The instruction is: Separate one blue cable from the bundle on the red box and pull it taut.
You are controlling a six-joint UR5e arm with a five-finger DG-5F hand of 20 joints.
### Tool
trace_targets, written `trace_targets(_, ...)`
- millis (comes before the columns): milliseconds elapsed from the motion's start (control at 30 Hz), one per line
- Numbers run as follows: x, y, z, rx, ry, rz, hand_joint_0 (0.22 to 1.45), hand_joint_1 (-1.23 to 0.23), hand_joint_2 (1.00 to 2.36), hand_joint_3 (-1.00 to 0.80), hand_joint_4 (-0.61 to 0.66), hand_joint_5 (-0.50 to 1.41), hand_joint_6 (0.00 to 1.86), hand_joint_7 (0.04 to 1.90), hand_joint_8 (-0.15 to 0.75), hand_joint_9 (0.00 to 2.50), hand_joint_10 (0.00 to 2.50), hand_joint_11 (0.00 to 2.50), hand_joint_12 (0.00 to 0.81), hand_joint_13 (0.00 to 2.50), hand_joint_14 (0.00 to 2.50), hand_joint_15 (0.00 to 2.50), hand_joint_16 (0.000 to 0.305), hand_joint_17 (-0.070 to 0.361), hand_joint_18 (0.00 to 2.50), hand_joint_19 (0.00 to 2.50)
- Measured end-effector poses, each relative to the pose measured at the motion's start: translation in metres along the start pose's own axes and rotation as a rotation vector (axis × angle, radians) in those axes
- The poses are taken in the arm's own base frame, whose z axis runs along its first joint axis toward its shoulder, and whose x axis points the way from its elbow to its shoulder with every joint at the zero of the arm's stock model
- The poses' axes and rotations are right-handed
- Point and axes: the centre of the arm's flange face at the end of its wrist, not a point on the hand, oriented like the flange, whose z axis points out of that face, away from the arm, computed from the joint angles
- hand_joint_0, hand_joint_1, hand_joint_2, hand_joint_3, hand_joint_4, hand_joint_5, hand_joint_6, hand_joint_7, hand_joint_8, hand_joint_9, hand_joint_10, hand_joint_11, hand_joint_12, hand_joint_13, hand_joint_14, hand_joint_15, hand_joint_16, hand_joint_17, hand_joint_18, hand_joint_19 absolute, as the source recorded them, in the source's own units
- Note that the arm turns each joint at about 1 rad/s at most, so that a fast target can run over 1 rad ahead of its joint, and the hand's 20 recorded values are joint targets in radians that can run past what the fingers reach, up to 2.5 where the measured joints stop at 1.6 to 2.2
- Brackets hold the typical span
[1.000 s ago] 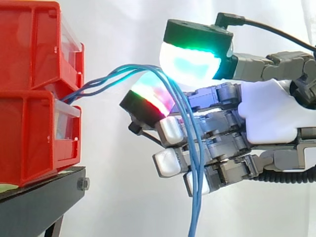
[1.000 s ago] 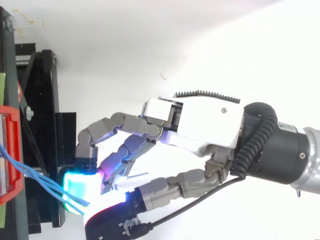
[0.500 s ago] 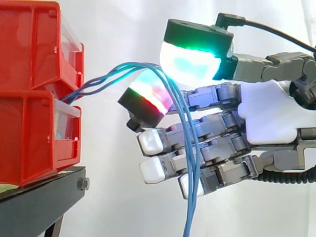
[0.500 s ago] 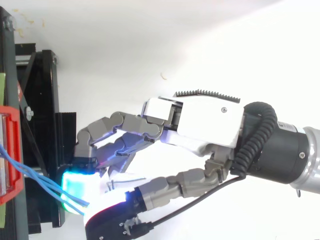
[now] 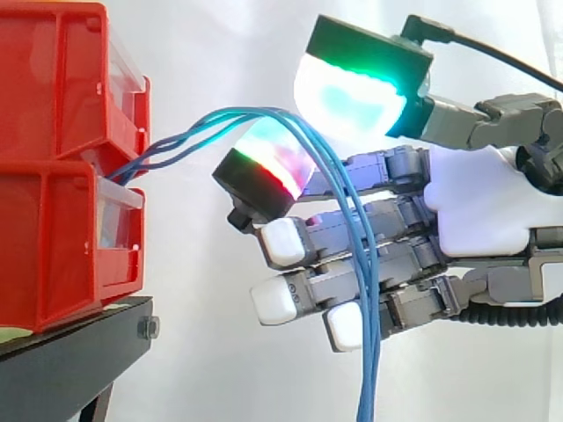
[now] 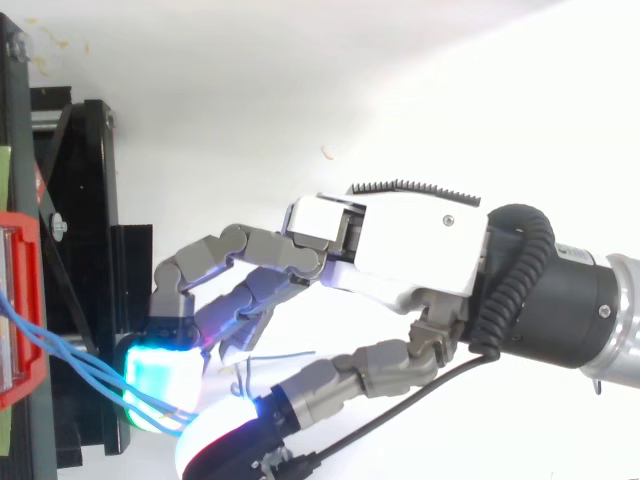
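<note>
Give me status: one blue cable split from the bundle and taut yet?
Done: the hand is at the blue cables, which arch out of the red bins, over it, and hang down. In hand: separating; several strands run together across it, none apart. Left: isolate one and pull it taut; all are slack.

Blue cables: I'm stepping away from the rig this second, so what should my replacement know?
Hand: partly open, fingers bent toward the thumb, thumb pad raised above them; no pinch visible.
Blue cables: they leave the gap between the two stacked red bins, arch between the thumb pad and the uppermost finger, then hang slack across the fingers.
Done: the hand is in among the bundle.
Left: single out one cable, pinch it, pull it taut.
</note>
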Motion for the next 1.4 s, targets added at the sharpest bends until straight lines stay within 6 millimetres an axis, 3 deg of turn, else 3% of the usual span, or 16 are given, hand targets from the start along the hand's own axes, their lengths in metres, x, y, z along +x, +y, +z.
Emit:
trace_targets(167, 0.000, 0.000, 0.000, 0.000, 0.000, 0.000, 0.59, -0.63, 1.00, -0.50, 0.01, -0.14, 0.80, 1.16, 0.297, 1.02, 0.02, 0.63, 0.354, 0.87, 0.01, 0.42, 0.049, 0.111, 0.86, 0.67)
trace_targets(633, -0.003, -0.001, 0.000, 0.013, 0.001, -0.006, 0.56, -0.58, 1.00, -0.50, 0.02, -0.11, 0.76, 1.24, 0.317, 1.16, 0.02, 0.66, 0.361, 0.97, 0.01, 0.43, 0.052, 0.116, 0.96, 0.67)
trace_targets(767, -0.005, -0.002, -0.001, 0.025, 0.009, 0.000, 0.61, -0.68, 1.00, -0.47, 0.00, -0.12, 0.77, 1.23, 0.317, 1.15, 0.02, 0.68, 0.356, 0.97, 0.01, 0.43, 0.050, 0.113, 0.95, 0.67)
trace_targets(1033, -0.008, -0.005, -0.003, 0.052, 0.022, 0.017, 0.66, -0.88, 1.02, -0.24, -0.04, -0.18, 0.83, 1.12, 0.300, 0.97, 0.02, 0.67, 0.362, 0.92, 0.01, 0.43, 0.049, 0.110, 0.90, 0.63)
trace_targets(1200, -0.009, -0.003, -0.004, 0.058, 0.020, 0.022, 0.72, -0.90, 1.02, -0.15, -0.03, -0.20, 0.84, 1.07, 0.294, 0.93, 0.02, 0.66, 0.362, 0.90, 0.01, 0.42, 0.049, 0.110, 0.88, 0.62)
trace_targets(1400, -0.015, 0.003, -0.008, 0.078, 0.015, 0.021, 0.79, -0.90, 1.02, -0.19, -0.03, -0.20, 0.84, 1.05, 0.298, 0.91, 0.02, 0.64, 0.361, 0.87, 0.01, 0.41, 0.048, 0.109, 0.84, 0.63)
